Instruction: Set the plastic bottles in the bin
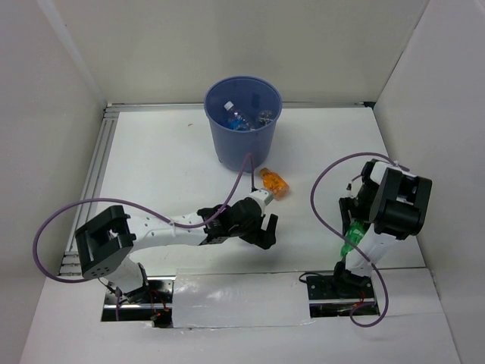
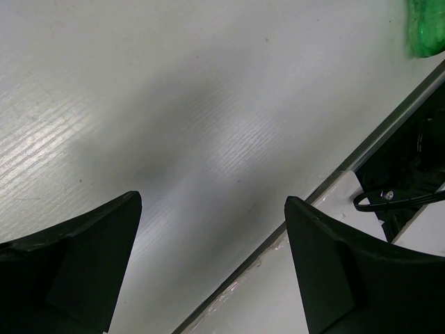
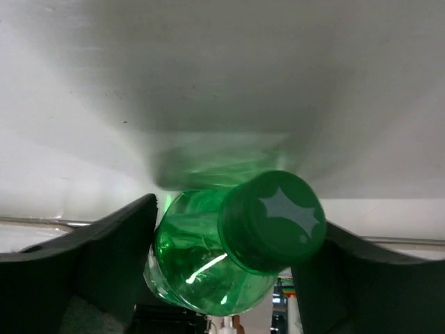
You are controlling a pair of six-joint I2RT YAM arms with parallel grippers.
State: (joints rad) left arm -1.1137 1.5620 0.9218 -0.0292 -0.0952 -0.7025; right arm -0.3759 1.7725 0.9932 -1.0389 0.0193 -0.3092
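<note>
A: Green bottle (image 3: 195, 257)?
B: Clamped in the right claw (image 3: 229, 257), cap toward the wrist camera, long axis running back between the fingers
A: Orange bottle (image 1: 274, 183)?
B: Lying on the bench (image 1: 167, 167) just beside the bin (image 1: 242, 148), long axis slanting away from it
A: Left claw (image 2: 212, 200)?
B: Spread wide, gripping nothing

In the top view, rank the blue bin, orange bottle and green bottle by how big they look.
Blue bin, largest by far.
Orange bottle and green bottle: look alike, green partly hidden, so no ranking.
</note>
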